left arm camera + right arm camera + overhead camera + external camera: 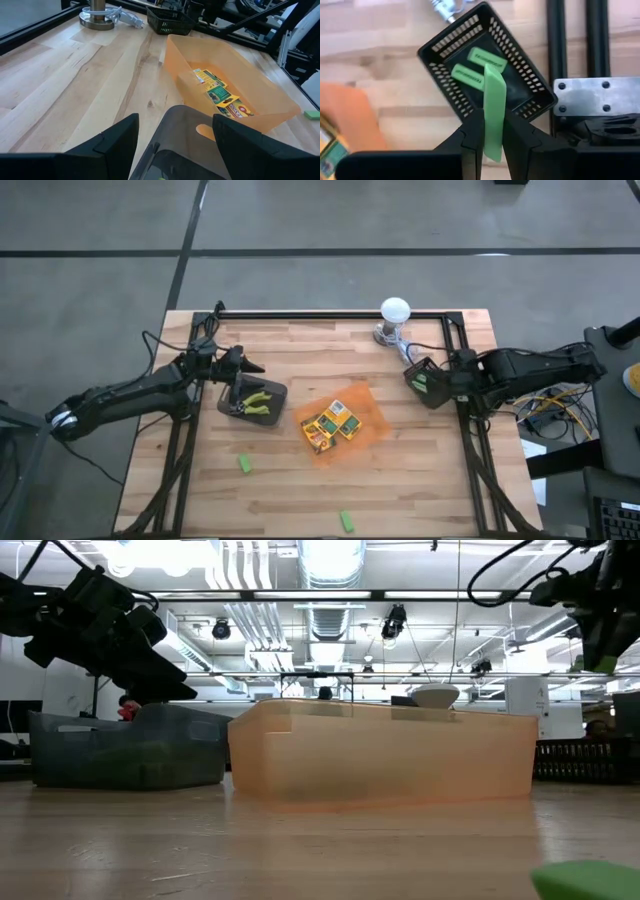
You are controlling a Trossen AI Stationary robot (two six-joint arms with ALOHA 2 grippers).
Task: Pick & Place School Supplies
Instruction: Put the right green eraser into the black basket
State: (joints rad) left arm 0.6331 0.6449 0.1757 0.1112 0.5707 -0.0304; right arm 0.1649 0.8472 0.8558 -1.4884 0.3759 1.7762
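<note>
My right gripper (493, 137) is shut on a light green stubby piece (495, 95) above a black mesh basket (445, 40) at the table's right side (420, 377). Two more green pieces (470, 76) lie flat on the basket's floor. My left gripper (175, 135) stands open over a grey bin (235, 395) that holds yellow-green plier-like tools (262, 401). The orange tray (368, 425) at mid-table holds crayon boxes (333, 426). Loose green pieces lie on the wood at the near side (245, 465) and by the near edge (346, 520). My right gripper pinches the green piece's two broad faces (494, 127) between its two fingers, at the piece's near end. The fingers slant steeply down from above. The piece sticks out past the fingertips toward the basket, lifted clear of it.
A white round-headed lamp (395, 310) with its cable stands at the far edge, just behind the basket. A black frame rail (462, 380) runs along the table's right side beside the basket. Bare wood lies between the grey bin and the lamp.
</note>
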